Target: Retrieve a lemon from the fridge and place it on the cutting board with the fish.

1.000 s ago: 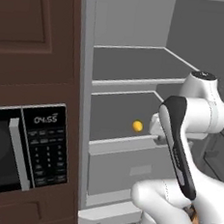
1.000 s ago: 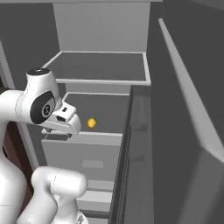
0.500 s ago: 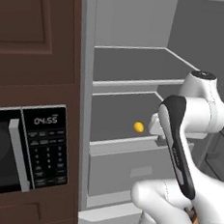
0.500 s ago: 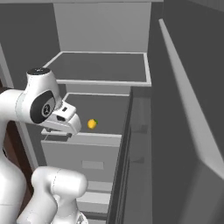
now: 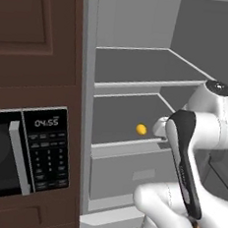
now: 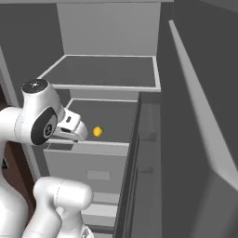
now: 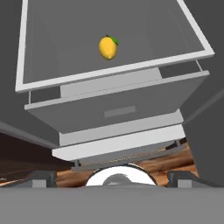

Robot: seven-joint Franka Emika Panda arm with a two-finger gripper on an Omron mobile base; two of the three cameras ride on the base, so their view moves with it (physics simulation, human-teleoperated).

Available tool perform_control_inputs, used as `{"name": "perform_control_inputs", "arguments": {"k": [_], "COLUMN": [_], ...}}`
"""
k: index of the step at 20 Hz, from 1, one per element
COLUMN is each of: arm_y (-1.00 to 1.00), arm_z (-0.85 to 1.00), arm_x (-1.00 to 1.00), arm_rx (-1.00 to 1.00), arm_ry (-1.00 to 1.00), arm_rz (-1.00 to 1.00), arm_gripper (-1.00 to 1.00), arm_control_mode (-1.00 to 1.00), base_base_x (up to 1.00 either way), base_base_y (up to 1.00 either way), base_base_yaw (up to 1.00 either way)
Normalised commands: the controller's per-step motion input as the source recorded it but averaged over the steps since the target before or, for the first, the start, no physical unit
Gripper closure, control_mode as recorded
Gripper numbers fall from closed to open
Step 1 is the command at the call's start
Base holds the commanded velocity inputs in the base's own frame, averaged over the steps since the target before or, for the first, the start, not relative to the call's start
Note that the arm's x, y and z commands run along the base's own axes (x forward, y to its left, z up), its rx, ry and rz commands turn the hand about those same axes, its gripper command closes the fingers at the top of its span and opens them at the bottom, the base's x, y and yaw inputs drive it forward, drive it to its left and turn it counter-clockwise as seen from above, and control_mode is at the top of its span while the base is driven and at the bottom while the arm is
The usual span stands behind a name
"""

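Fridge is open. The lemon sits alone on the lower shelf, near the front lip. In the hand view it's up top, lemon, nothing touching it. Drawer sits directly below that shelf. Microwave is off to the left in the cabinet wall.

My end effector is at the shelf's front edge, short of the lemon, nothing in it. Fingers are visible in the hand view, and the jaws are spread to full width, so I'm reading it as open and empty. I'd call this the approach phase, with the grasp not yet started.

Risks as I see them:
1. The lemon is round and smooth on a flat shelf. If 1 finger touches first, it likely rolls toward the back wall or sideways, out of easy reach.
2. The upper shelf overhangs the reach path. Going in too high could clip the wrist on its edge.
3. Coming in too low could catch the fingers on the lower shelf's front lip.
4. The open door is close on the right side, so the elbow swing on the way out could hit it.

The cutting board and fish aren't in frame, so I can't judge the drop-off yet.
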Motion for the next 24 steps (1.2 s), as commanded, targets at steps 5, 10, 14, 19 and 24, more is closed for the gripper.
{"name": "perform_control_inputs", "arguments": {"k": [5,10,14,19,24], "arm_y": [-0.01,0.00,-0.06,0.00,0.00], "arm_z": [0.00,-0.04,0.00,-0.11,-0.11], "arm_x": [0.24,0.37,0.26,0.21,0.42], "arm_rx": [-0.06,-0.06,0.00,0.00,0.00], "arm_ry": [-0.23,-0.02,0.00,-0.02,0.00], "arm_rz": [0.02,-0.01,0.00,0.00,0.00], "arm_gripper": [-1.00,-1.00,-1.00,-1.00,-1.00], "arm_control_mode": [-1.00,-1.00,-1.00,-1.00,-1.00], "base_base_x": [0.00,0.00,0.00,0.00,0.00], "base_base_y": [0.00,0.00,0.00,0.00,0.00], "base_base_yaw": [0.00,0.00,0.00,0.00,0.00]}}
